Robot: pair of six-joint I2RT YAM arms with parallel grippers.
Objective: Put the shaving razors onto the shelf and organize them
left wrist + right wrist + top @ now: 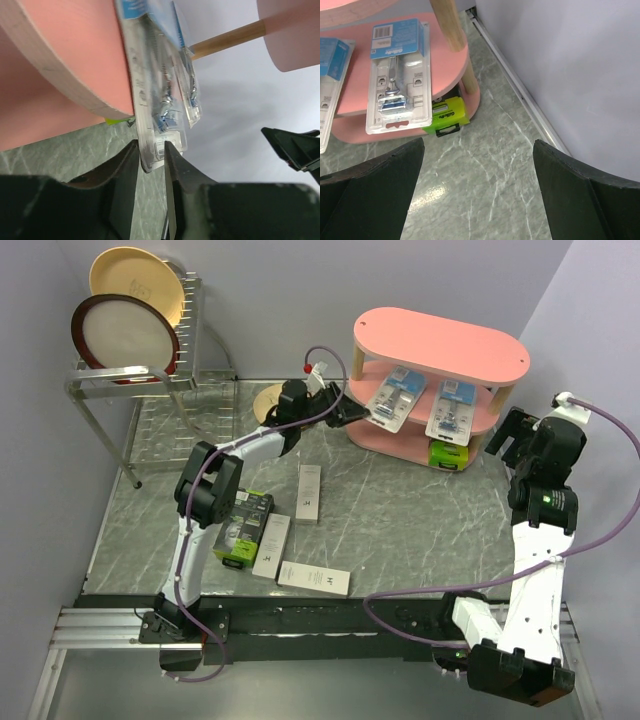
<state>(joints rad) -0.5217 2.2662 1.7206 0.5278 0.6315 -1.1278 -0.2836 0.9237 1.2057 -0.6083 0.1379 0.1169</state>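
Blister card [150, 85] | edge between closing left jaws (at shelf [65, 60] rim) | right jaws open

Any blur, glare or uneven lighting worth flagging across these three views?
Top view: evenly lit, sharp, mild sheen on the table. Left wrist: near blister card soft-focused, its plastic glinting. Right wrist: other blister card crisp; glare patch on the table below it.

Pink 3-tier shelf [440, 340], 2 blister cards [392, 400] mid tier, lime box [450, 454] btm, 4 boxes [309, 492] loose
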